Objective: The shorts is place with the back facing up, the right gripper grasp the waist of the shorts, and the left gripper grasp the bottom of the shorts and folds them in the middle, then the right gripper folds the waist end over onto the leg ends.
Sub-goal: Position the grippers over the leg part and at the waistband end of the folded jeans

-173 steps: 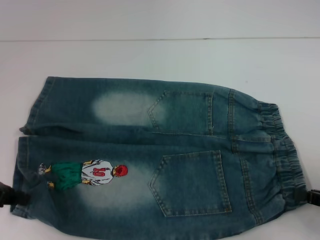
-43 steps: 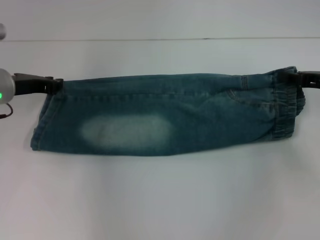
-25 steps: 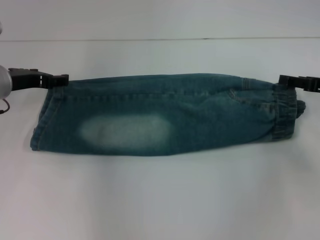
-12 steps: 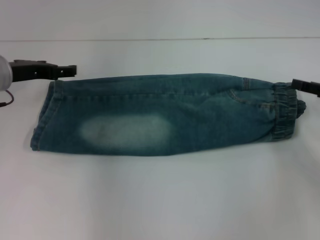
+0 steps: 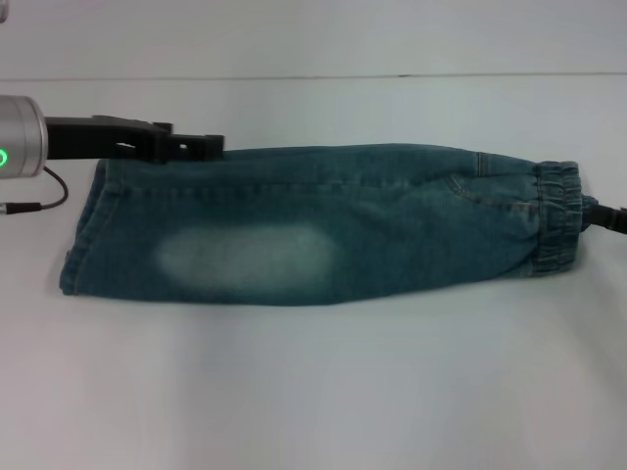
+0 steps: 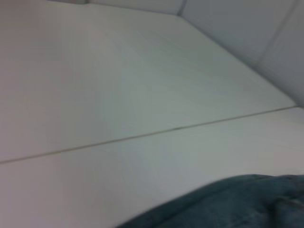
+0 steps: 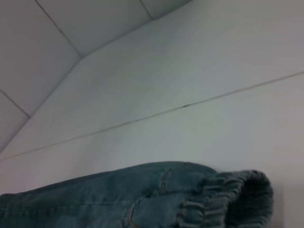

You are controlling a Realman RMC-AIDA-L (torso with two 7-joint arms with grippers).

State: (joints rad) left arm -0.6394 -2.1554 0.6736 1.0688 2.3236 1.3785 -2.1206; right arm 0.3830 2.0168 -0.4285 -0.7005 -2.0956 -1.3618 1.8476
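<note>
Shorts (image 5: 323, 223) lie folded lengthwise mid-table. Left gripper (image 5: 201, 146) hovers at their 11 o'clock edge; right gripper (image 5: 609, 217) sits at 3 o'clock. The left one is open; can't tell the right one's jaws. A shallow waistband pinch could slip mid-fold.

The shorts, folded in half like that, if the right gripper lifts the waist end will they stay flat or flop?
The shorts will probably flop: the denim lies soft and creased. The elastic waist looks bunched and thick, so it should grip well. The doubled layers may slide apart.

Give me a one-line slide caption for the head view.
Denim shorts folded lengthwise on the white table, left hand over the far edge, right hand beside the waistband.
</note>
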